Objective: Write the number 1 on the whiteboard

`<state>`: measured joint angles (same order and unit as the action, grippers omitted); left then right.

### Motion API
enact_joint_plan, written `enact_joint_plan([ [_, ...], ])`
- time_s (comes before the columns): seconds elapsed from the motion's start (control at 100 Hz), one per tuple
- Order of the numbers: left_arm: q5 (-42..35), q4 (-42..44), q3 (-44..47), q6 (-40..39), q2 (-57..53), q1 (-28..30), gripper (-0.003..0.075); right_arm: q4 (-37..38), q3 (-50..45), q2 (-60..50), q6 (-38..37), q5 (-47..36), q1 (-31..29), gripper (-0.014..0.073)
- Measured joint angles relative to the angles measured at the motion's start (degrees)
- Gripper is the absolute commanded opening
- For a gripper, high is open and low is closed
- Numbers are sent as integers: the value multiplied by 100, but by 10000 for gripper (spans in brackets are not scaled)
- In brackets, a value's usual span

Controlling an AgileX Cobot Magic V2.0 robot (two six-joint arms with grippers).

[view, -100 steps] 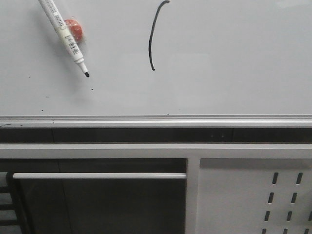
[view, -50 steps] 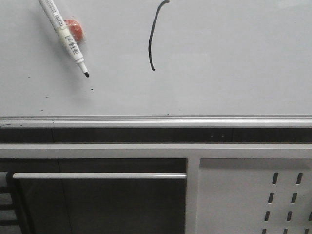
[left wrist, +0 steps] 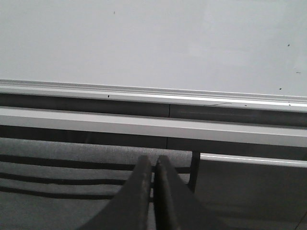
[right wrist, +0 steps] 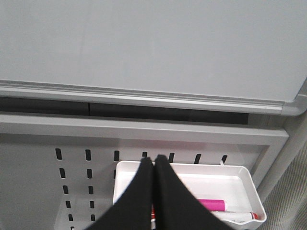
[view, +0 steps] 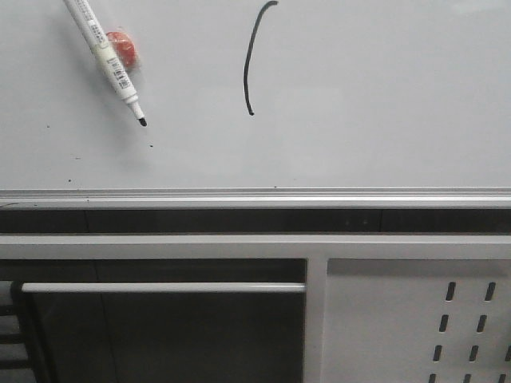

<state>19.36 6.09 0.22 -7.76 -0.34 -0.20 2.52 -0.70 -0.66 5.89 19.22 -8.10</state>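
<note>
Step in hand: the writing looks done; the number 1 [view: 250,60] stands complete on the whiteboard [view: 383,96], a thin black, slightly curved stroke with a small hook at its top.
Whiteboard: glossy white, its silver rail [view: 255,196] running along the lower edge.
Marker: a white marker [view: 104,60] slants well to the left of the stroke, black tip down, an orange-red object [view: 121,48] behind it (who or what holds it is out of view).
Left gripper [left wrist: 153,191]: jaws pressed together, holding nothing, low before the rail.
Right gripper [right wrist: 154,191]: jaws likewise closed and empty, over a white tray [right wrist: 240,184] with a pink marker [right wrist: 208,204].
Next move: not clear yet; neither gripper holds the marker.
</note>
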Motion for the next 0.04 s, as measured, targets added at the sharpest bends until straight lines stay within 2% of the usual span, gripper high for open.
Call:
enact_joint_plan([
  [0.04,0,0,0,0,0,0,-18,0,0,0,0,0,0,-71],
])
